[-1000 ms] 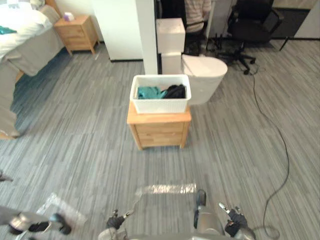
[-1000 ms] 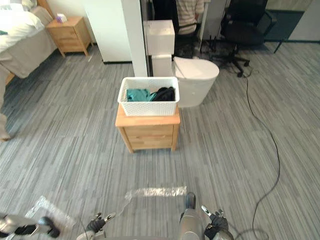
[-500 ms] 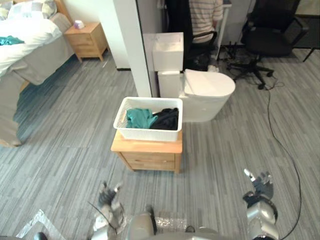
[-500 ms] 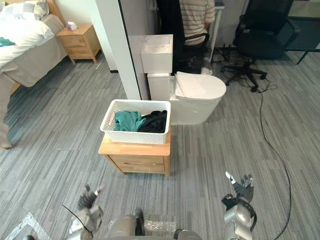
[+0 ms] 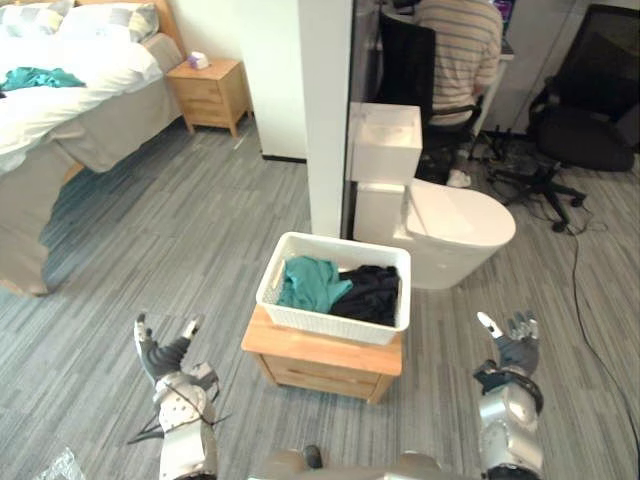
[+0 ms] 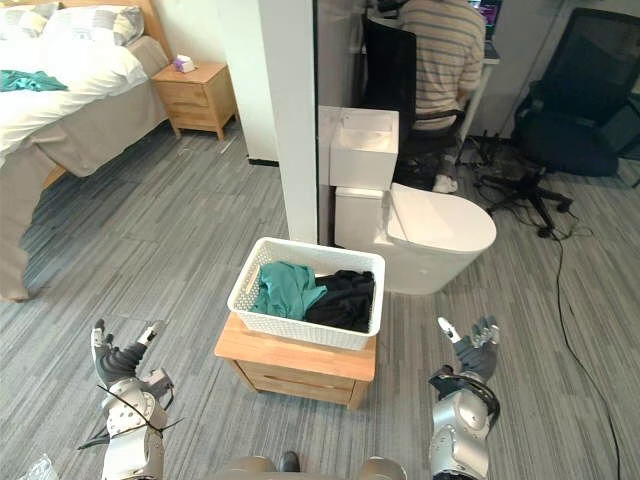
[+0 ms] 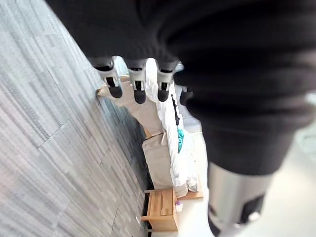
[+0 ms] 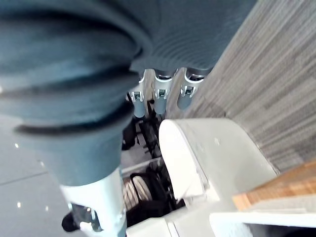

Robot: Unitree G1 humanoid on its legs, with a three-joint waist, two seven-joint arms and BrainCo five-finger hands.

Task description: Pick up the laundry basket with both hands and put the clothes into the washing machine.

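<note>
Basket: your laundry basket (image 5: 331, 324), a rectangular white plastic tub with perforated lattice walls and a smooth rolled rim, sat on the desk, with neither hand touching it.
Clothes: inside it you had a crumpled teal garment (image 5: 311, 282) toward the robot's left and a black garment (image 5: 369, 294) pressed against it, both soft and bunched.
Desk: the desk (image 5: 319, 376) was a small box of pale wood with a drawer front, its flat top slightly wider than the basket's base.
Left hand: your left hand (image 5: 163, 356) was raised over the floor to the left of the desk, well apart from the basket, its fingers straight and spread, released and empty.
Right hand: your right hand (image 5: 509, 349) was up on the desk's right side, also well apart from the basket, fingers straight, grasping nothing.
Floor: the floor (image 5: 170, 250) was grey, in finely streaked planks.
Behind: a glossy white toilet (image 5: 458, 224) with a rounded, closed lid stood just behind the basket, beside a square white pillar (image 5: 325, 110).
</note>
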